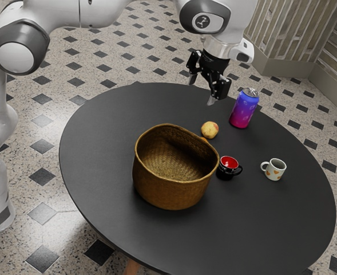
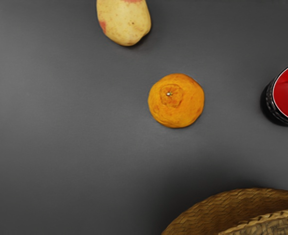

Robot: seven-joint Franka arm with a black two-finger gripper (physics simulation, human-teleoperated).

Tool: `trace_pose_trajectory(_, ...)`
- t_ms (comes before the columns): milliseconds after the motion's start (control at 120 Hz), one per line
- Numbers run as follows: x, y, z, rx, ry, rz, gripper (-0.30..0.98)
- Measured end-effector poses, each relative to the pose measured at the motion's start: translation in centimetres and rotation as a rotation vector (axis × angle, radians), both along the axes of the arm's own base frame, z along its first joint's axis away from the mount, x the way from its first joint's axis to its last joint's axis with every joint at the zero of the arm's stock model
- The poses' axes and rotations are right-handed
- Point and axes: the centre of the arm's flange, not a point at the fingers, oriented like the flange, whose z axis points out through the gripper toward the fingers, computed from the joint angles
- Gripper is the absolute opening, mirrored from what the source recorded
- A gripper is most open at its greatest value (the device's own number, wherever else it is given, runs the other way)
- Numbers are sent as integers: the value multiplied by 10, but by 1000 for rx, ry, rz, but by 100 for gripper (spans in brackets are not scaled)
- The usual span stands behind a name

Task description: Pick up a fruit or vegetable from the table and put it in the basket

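The white arm (image 1: 94, 12) comes in from the exterior view's left, over the far part of the round black table (image 1: 108, 166). At its end hangs the black gripper (image 1: 201, 91), up in the air over the table's far side. Its two fingers stand wide apart, as far as I can make out, and they have hold of nothing; the space between them is clear.

The produce is all down on the tabletop. The orange fruit (image 2: 176, 101) sits just past the basket's far rim, mostly hidden behind it in the exterior view; the wrist view shows it whole, stem end up, apart from the basket. Near it, a little farther from the basket, lies a yellow piece of produce (image 1: 210, 130) with red patches, and the two don't touch.

The wicker basket (image 1: 169, 192) stands upright, open at the top, on the near side of both pieces. Just beside it, toward the exterior view's right, is a black mug (image 1: 225, 173) with a bright red inside. Farther to the exterior view's right stands a white mug (image 1: 276, 170) with orange markings, its handle turned toward the black one. A blue and magenta can (image 1: 244, 109) stands upright on the far side, beyond the mugs.
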Motion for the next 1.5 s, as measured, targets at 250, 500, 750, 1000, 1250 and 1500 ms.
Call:
trace_pose_trajectory(250, 3, 3, -2, 34, 11, -123, 69)
trace_pose_trajectory(500, 109, 7, -47, -51, -28, -52, 68)
trace_pose_trajectory(750, 147, 86, -114, -136, -3, 222, 69)
trace_pose_trajectory(1000, 166, 103, -130, -159, -76, 356, 69)
trace_pose_trajectory(1250, 171, 152, -156, -187, -91, 498, 69)
trace_pose_trajectory(1500, 164, 153, -192, -174, -16, 559, 69)
